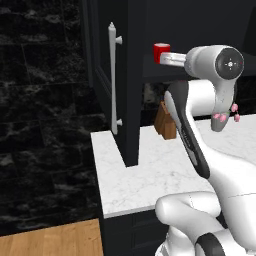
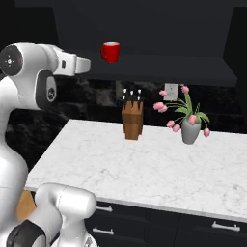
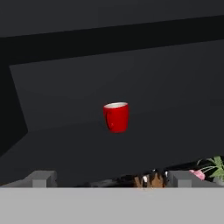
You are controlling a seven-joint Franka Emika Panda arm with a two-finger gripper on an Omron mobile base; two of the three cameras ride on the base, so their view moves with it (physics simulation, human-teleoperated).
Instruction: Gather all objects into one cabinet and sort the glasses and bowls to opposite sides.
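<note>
We go left to right. In the left base view the cabinet door stands swung open, edge-on to us, its long silver bar handle vertical on the face. Right of it, on the dark inner shelf, we see one red cup, upright, partly hidden behind the arm's wrist. Below sits the white marble counter, with a wooden knife block at the back.

From the right base view: the cup sits on the shelf toward its left end, just right of the hand. Under it the knife block, then a grey vase of pink tulips further right, both on the counter.

Hand view: gripper fingers spread wide, nothing between them. The cup is dead ahead, centred, well apart from the fingertips, standing inside the cabinet.
</note>
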